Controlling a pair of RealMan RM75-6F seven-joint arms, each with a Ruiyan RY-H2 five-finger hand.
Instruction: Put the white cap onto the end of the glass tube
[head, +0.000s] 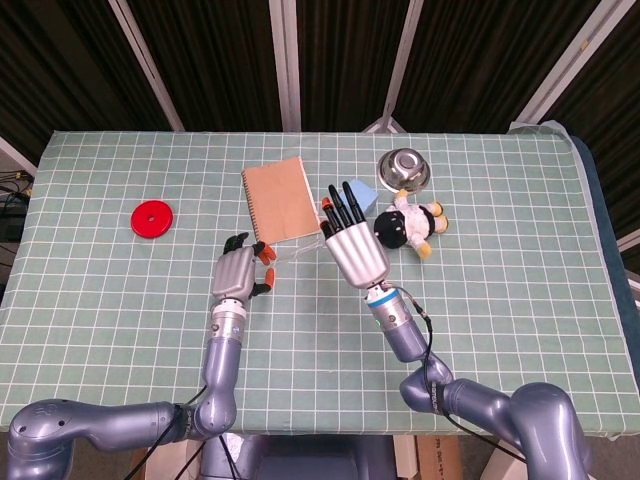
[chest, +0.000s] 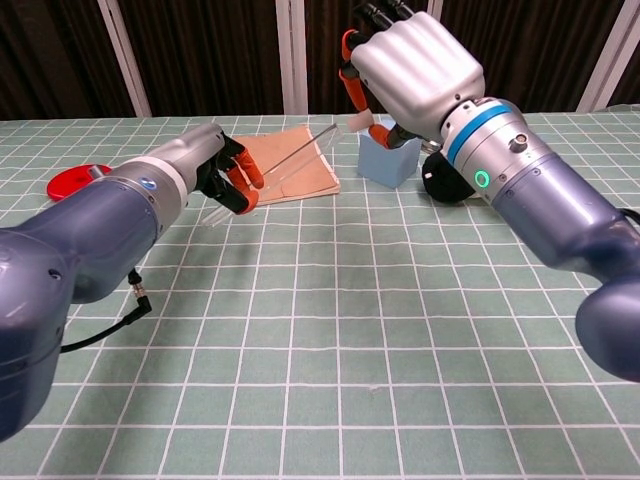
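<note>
My left hand (head: 240, 272) (chest: 215, 170) grips the lower end of the glass tube (chest: 290, 157), a thin clear rod slanting up and to the right above the notebook. The tube shows only faintly in the head view (head: 295, 246). My right hand (head: 354, 240) (chest: 412, 62) is raised over the table's middle, fingers pointing away. It pinches the small white cap (chest: 359, 120) between thumb and a finger. The tube's far tip lies just left of the cap, very close to it; I cannot tell whether they touch.
A brown notebook (head: 278, 200) (chest: 292, 170) lies under the tube. A blue block (head: 362, 197) (chest: 390, 158), a black and white plush toy (head: 408, 225) and a metal bowl (head: 403, 168) sit behind my right hand. A red disc (head: 152, 218) lies at the far left.
</note>
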